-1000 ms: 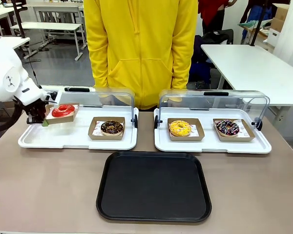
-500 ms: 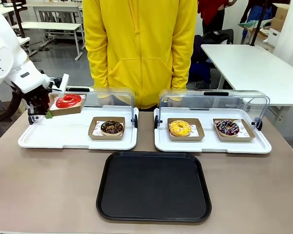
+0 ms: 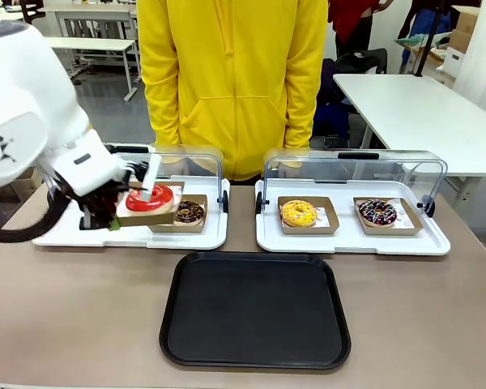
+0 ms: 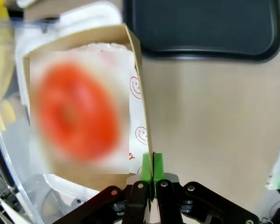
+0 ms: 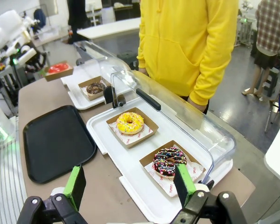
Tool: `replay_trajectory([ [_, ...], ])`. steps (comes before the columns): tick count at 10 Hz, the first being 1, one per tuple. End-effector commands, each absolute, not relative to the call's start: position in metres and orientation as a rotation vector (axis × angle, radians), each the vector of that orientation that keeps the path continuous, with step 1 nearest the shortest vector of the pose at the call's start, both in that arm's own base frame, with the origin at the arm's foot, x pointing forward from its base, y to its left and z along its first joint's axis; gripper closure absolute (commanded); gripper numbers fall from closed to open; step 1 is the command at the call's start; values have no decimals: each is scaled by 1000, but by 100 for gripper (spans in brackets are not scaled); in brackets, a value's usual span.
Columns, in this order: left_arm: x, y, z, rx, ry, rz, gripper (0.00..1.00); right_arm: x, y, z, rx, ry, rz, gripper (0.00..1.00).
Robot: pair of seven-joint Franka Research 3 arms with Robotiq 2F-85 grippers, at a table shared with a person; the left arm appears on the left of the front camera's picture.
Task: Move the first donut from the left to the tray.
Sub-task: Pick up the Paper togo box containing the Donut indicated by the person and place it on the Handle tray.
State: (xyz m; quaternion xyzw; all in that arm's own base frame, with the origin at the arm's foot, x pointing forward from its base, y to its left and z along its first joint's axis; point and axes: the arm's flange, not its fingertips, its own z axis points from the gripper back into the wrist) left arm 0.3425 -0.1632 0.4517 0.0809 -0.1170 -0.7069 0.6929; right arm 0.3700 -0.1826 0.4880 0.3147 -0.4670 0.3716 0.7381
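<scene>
Left claw (image 4: 151, 164) is pressed tight on one thin side wall of the cardboard holder (image 4: 139, 88). The red-glazed donut (image 3: 150, 197) rides beside that pinch, on the side nearer the tray (image 3: 255, 312), held up just beyond its far-left corner. You've got light, floppy card and a soft, sticky glaze, so this edge grip may let it tip. Keep it level.

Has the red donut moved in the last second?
Yes. The red donut, its holder clamped in the left pincer, has travelled rightward in the front view, from the left end of the white tray to beside the chocolate donut.
</scene>
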Motion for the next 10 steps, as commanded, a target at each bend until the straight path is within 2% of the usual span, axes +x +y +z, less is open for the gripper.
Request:
replay_trajectory([
  [1, 305, -188, 447, 215, -265, -1575, 98, 372, -182, 489, 693, -1063, 830, 0],
  [3, 286, -214, 439, 210, -264, -1556, 98, 372, -182, 489, 693, -1063, 830, 0],
  [4, 311, -208, 457, 186, -277, -1601, 98, 372, -182, 489, 693, -1063, 830, 0],
  [9, 310, -209, 457, 178, -278, -1582, 98, 372, -182, 489, 693, -1063, 830, 0],
  [10, 294, -245, 446, 180, -283, -1611, 98, 372, -182, 489, 693, -1063, 830, 0],
])
